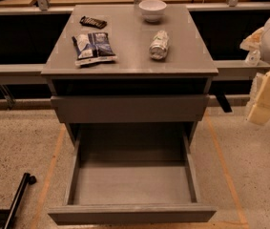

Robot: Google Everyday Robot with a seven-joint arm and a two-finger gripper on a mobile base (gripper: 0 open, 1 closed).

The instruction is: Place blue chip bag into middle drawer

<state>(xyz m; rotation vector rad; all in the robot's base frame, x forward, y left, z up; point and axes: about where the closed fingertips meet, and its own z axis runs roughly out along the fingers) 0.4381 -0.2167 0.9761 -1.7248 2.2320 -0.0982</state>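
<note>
The blue chip bag (94, 47) lies flat on the left part of the grey cabinet top (129, 63), dark blue with white ends. The middle drawer (132, 213) is pulled wide open below the upper grey drawer front (129, 109); its inside is bare. My gripper (262, 108), cream-coloured, hangs at the right edge of the view, beside the cabinet's right side and well away from the bag. It holds nothing that I can see.
A white bowl (152, 9) stands at the back of the top. A silvery-green can (159, 45) lies on its side right of the bag. A small black packet (93, 22) lies behind the bag. A black pole (17, 199) lies on the floor at lower left.
</note>
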